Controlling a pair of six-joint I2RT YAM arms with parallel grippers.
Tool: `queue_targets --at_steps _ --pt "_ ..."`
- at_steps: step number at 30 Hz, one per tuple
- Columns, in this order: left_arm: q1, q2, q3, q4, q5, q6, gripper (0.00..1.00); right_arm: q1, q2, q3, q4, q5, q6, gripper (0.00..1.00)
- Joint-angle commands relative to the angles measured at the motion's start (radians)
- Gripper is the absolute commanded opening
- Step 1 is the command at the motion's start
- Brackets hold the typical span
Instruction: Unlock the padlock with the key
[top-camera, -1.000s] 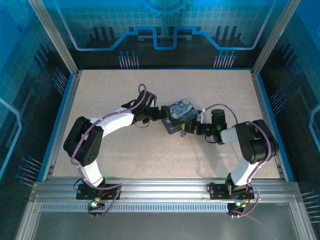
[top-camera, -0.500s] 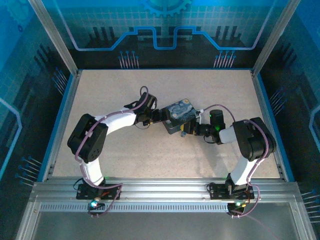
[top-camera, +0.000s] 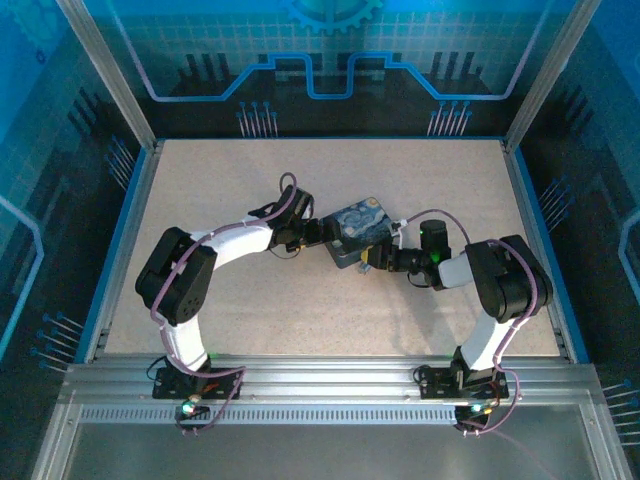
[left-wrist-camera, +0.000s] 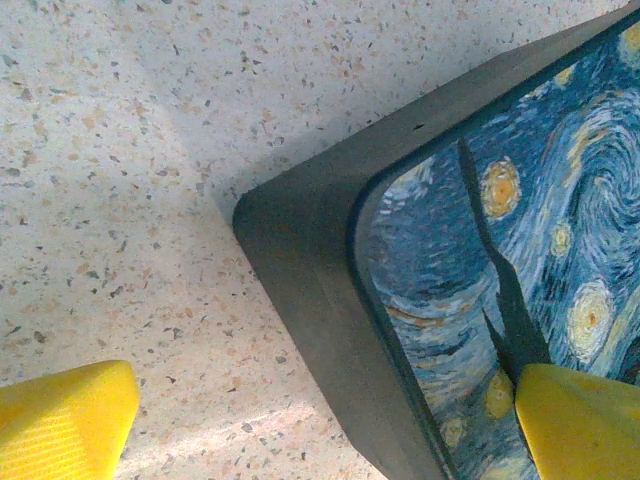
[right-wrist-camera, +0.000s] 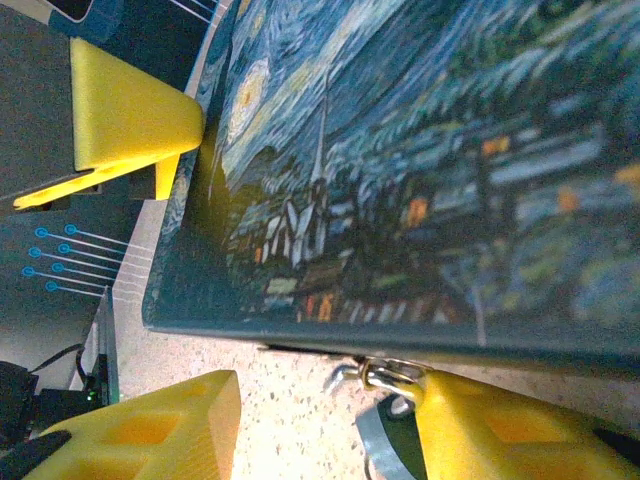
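Right under the tin's (top-camera: 361, 226) near edge, the padlock (right-wrist-camera: 385, 445) is hanging from the clasp. It's pressing against one finger of the right gripper (right-wrist-camera: 330, 405), whose jaws are hanging spread apart. Over at the tin's left corner the left gripper (left-wrist-camera: 328, 400) is straddling it, jaws wide, one finger hovering over the painted lid.

We see a robotics lab cell, not a home or shop. A speckled table (top-camera: 250, 310) is boxed in by aluminium posts (top-camera: 106, 72) and translucent blue panels (top-camera: 420, 40) printed with gear and circuit lines. A left arm (top-camera: 225, 245) and a right arm (top-camera: 505, 285), trailing purple cables (top-camera: 441, 213), are bolted to a slotted metal rail (top-camera: 330, 375) at the near edge.
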Motion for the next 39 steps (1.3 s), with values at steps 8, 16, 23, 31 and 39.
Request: queue_targets --at_steps 8,16,23,31,39 --pt "0.005 0.018 -0.019 -0.001 0.011 -0.004 0.98 -0.004 -0.051 -0.034 0.001 -0.03 -0.027 0.47" --pt "0.006 0.016 -0.018 -0.002 0.012 -0.004 0.98 -0.005 -0.04 -0.015 -0.01 -0.024 -0.029 0.42" --pt "0.006 0.011 -0.02 -0.002 0.009 -0.006 0.99 -0.006 -0.03 -0.01 -0.025 -0.006 -0.028 0.27" --pt "0.006 0.001 -0.035 0.002 0.002 -0.007 0.98 -0.006 -0.014 -0.007 -0.038 0.021 -0.012 0.1" --pt "0.007 -0.007 -0.052 0.003 -0.008 -0.007 0.99 -0.006 -0.026 -0.028 -0.043 0.06 -0.002 0.01"
